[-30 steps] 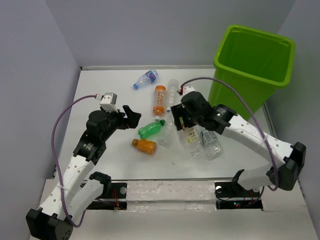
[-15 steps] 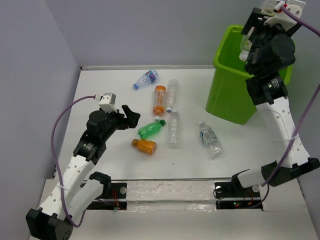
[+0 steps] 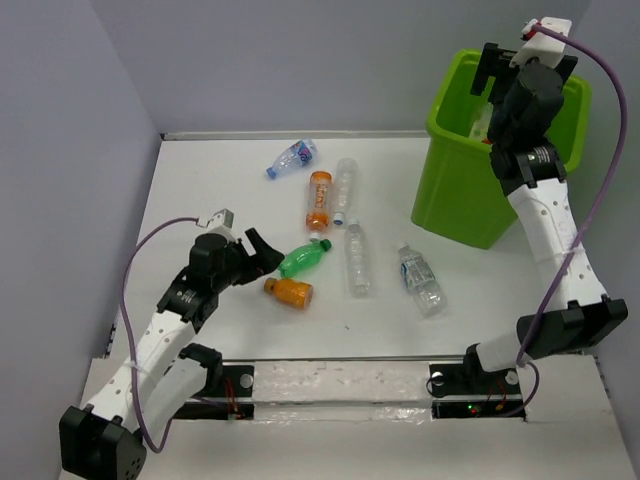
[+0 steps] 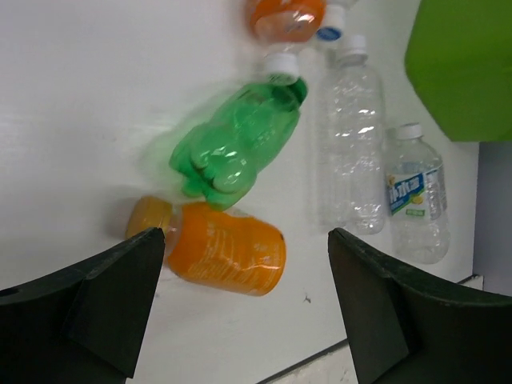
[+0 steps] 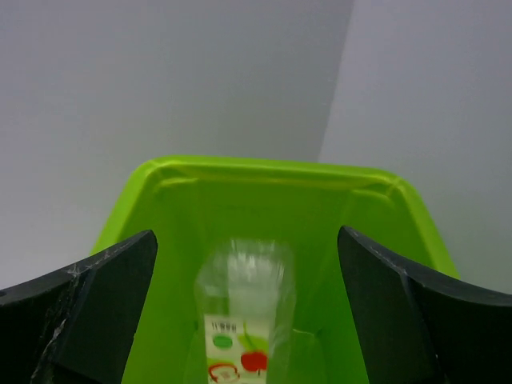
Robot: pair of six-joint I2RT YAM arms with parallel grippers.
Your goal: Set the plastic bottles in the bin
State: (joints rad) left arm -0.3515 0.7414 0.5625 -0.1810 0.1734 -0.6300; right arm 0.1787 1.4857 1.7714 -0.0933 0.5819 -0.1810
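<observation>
- Right gripper (image 5: 248,276) has swung over the lime-green bin (image 5: 264,172), jaws spread; clear cherry-label bottle (image 5: 244,300) inside.
- Left gripper (image 4: 246,238), spread, has lowered over orange bottle (image 4: 228,260).

bottles (image 3: 356,260) scattered flat — bin (image 3: 450,205) upright

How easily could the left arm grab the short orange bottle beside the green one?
Probably easily: the left gripper hangs open right over the short orange bottle, nothing between them, though the green bottle lies close.
</observation>
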